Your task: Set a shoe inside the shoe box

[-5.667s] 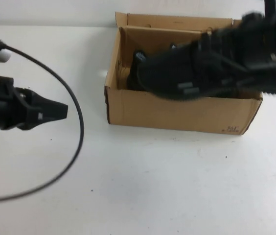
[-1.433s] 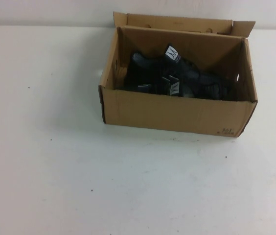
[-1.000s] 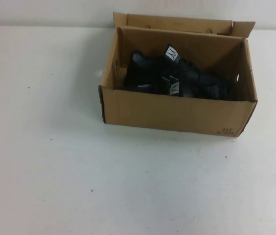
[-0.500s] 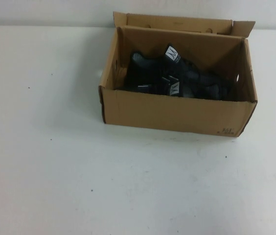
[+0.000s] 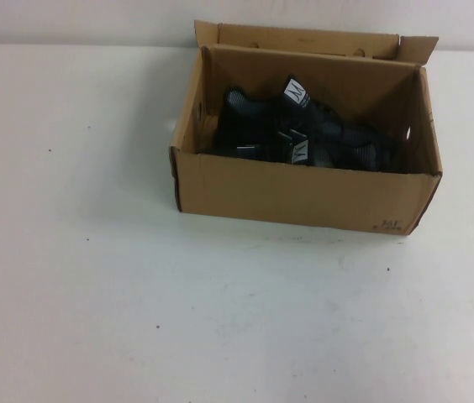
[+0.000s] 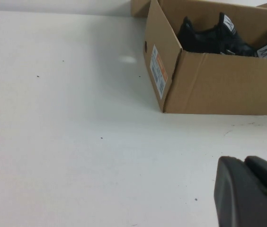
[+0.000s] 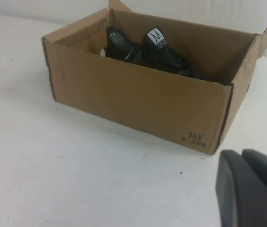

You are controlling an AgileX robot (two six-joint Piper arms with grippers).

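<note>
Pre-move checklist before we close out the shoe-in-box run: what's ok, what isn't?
1. Shoes in shoe box: ok. Two black sneakers lie inside; white tongue labels show at and.
2. Nothing over the box rim: ok; both sneakers sit below the front wall.
3. Lid flap: open, standing behind the box; not ok if closing is required.
4. Left gripper: ok, shut, empty, high over the table, apart from the box.
5. Right gripper: ok, shut, empty, well away from the box, not touching.
6. Which sneaker went in last: cannot tell.
</note>
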